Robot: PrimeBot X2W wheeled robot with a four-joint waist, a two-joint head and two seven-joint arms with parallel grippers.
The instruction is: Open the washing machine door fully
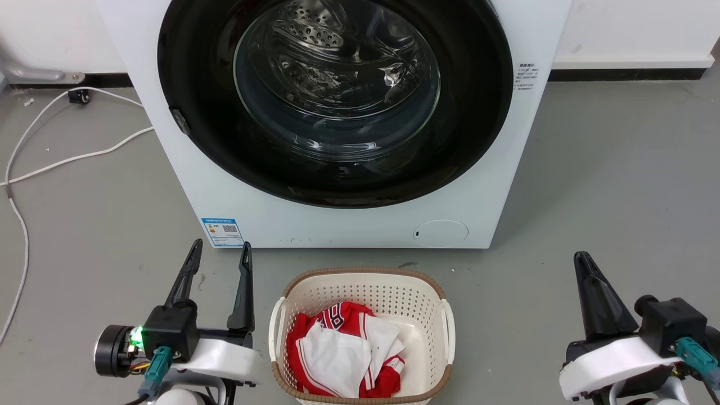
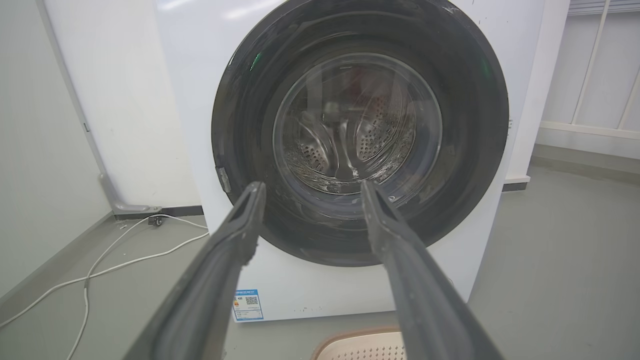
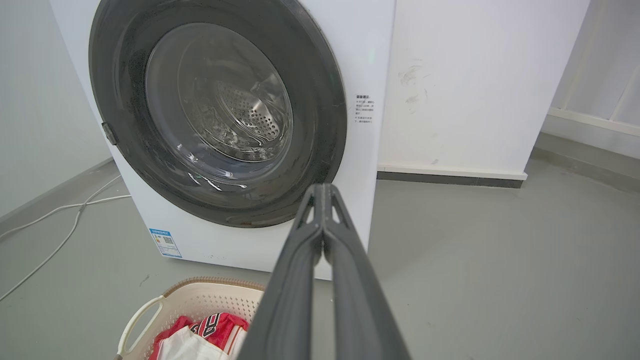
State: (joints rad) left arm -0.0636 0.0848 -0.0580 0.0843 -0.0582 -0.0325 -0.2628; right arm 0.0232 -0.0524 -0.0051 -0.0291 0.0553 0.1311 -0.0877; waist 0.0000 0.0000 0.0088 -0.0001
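The washing machine is a white front-loader facing me. Its door, a large glossy black disc with a clear glass bowl, lies shut flat against the front. A small latch tab sits on the door's left rim. My left gripper hovers open low at the left, short of the machine, with nothing between its fingers. My right gripper is shut and empty at the lower right, away from the door.
A cream perforated laundry basket with red and white clothes stands on the grey floor between my grippers. White cables trail across the floor on the left. A small round white flap sits low on the machine front.
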